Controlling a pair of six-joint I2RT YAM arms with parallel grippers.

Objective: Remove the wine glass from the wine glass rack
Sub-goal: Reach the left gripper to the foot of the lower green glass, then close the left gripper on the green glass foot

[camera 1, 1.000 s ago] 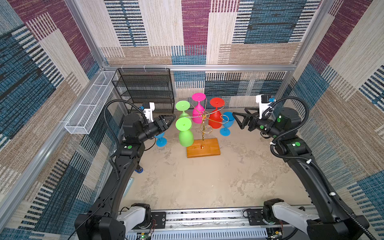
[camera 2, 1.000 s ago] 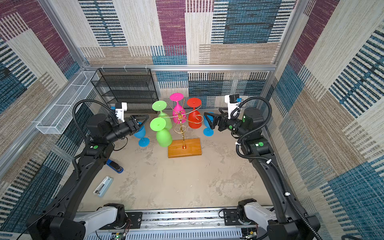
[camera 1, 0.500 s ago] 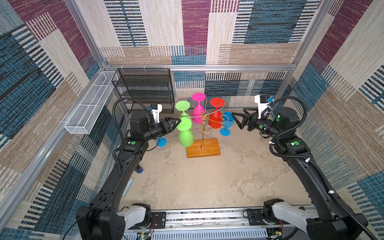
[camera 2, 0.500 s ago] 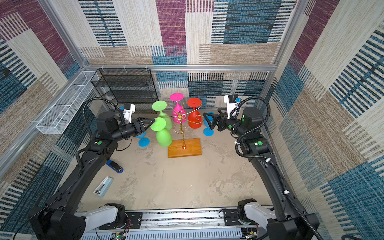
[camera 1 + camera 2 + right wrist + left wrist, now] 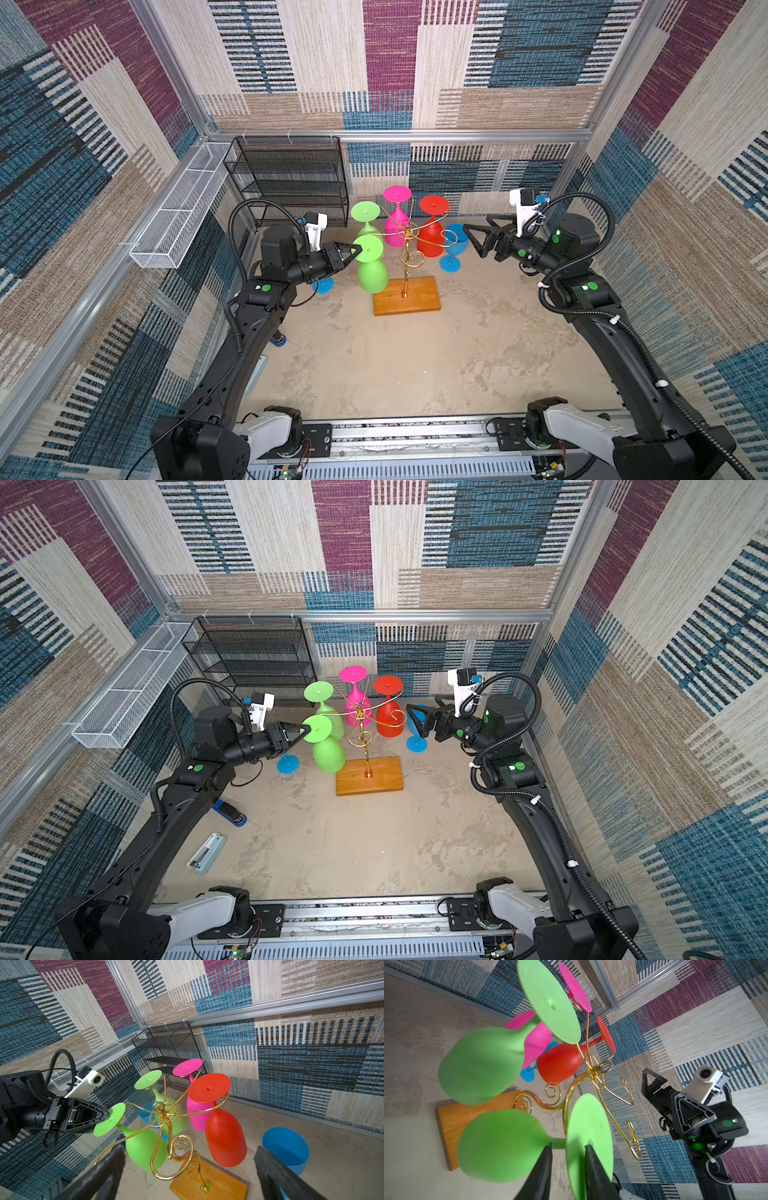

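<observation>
Left jaws narrowed (arm advanced) | astride green wine glass (image 5: pixel 500 1145) foot

Inside the carpet-walled cell, no word, brand, number or label can be read on anything. The nearest thing to a sign is a plain green dot (image 5: pixel 266 287) on the left arm (image 5: pixel 257 328) and a second green dot (image 5: pixel 589 286) on the right arm (image 5: pixel 602 332). A tiny white mark sits beside each, too small to make out.
</observation>
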